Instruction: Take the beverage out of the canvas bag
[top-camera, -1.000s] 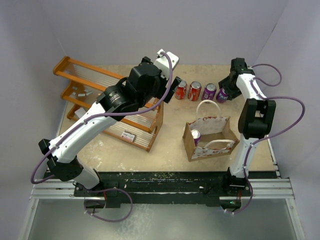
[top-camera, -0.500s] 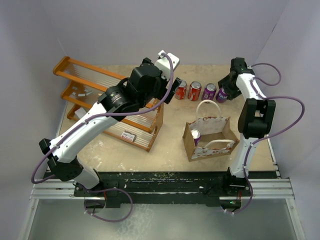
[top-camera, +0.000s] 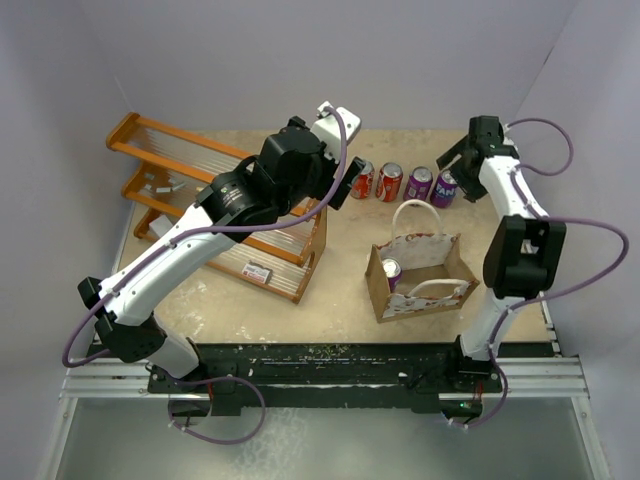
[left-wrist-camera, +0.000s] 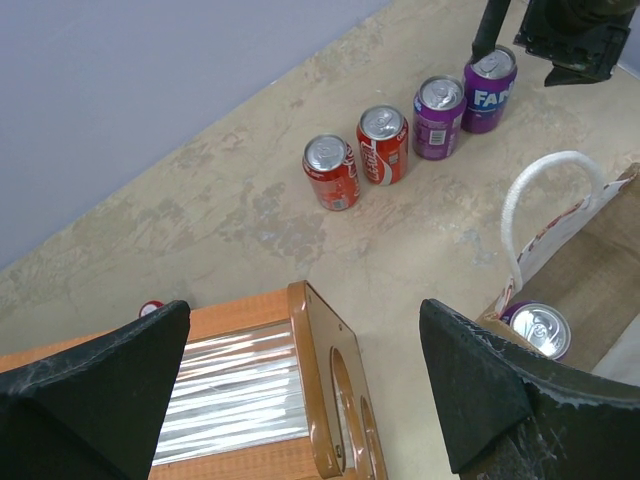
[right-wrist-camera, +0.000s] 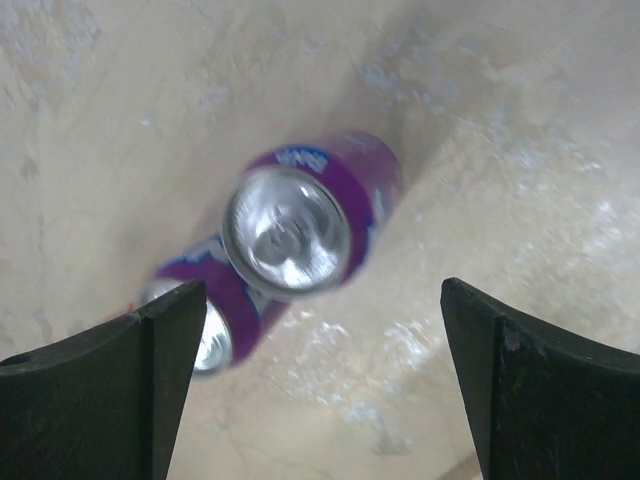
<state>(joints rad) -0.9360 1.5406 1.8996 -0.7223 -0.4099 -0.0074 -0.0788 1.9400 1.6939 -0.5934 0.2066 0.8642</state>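
Top view only: You see both arms whole, the wooden rack at the left and the canvas bag standing upright on the table, right of centre.
Left wrist view only: You look down past the rack's end at the row of cans and into one corner of the bag.
Right wrist view only: You look down at a slant on two purple tops; the picture is blurred.
Task item: One beverage can, purple with a silver top, stands inside the bag against its left wall.
Cans counted: Five in all, four in a row on the table behind the bag and one in the bag.
Red cans: Two, at the left of the row, just beside each other.
Purple cans: Two, at the right of the row.
Bag handles: Two white loops, one on each long side.
Writing: On the right-end purple can you read white letters "FAN". The second red can bears white script too small to read.
Left gripper: Fingers wide apart with nothing between them, above the rack's end.
Right gripper: Fingers wide apart, one to each side of the right-end purple can and clear of it.
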